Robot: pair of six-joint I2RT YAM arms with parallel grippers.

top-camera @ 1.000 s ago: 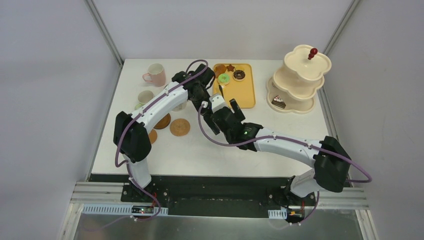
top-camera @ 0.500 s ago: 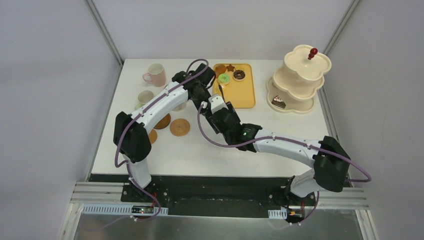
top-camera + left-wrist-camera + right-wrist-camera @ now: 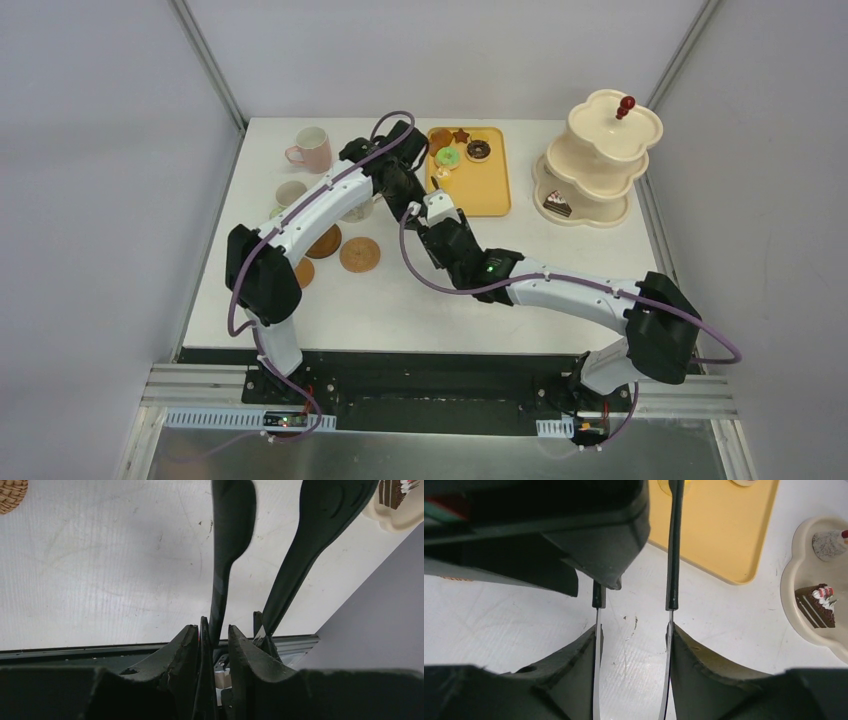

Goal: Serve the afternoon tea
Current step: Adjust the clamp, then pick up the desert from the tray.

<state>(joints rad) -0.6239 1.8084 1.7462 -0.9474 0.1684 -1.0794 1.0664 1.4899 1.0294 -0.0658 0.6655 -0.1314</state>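
Right wrist: hand (image 3: 633, 630) grips tongs (image 3: 672, 545) crossing tray (image 3: 724, 530) edge.

White table (image 3: 350, 312) between plain grey walls (image 3: 100, 150) (metal corner posts (image 3: 208, 65))

Left arm (image 3: 320, 200) and right arm (image 3: 570, 290) crowd the yellow tray (image 3: 487, 192) beside the stand (image 3: 595, 135).

The black tongs (image 3: 232, 510) are cut off at their ends by the left wrist view's top edge; whether they are pinched by the left gripper (image 3: 212, 632) cannot be told. Overhead, one coaster (image 3: 305, 273) is half hidden by the left arm.
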